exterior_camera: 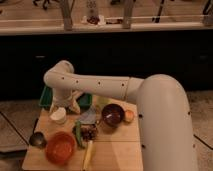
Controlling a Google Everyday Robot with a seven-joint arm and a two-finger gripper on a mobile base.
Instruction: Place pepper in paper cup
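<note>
Camera view: arm bent low, hand [71, 104] beside paper cup [58, 115]; grip cannot tell.

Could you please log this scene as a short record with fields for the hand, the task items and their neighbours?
hand: low over the table's back left, beside the paper cup
pepper: lying on the table, right of the orange bowl
paper cup: upright, back left
maroon bowl: right of centre
pale yellow piece: front, below the pepper

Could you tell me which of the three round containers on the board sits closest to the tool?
The paper cup: small, white, just left of the tool. The orange bowl and maroon bowl lie farther away.
</note>
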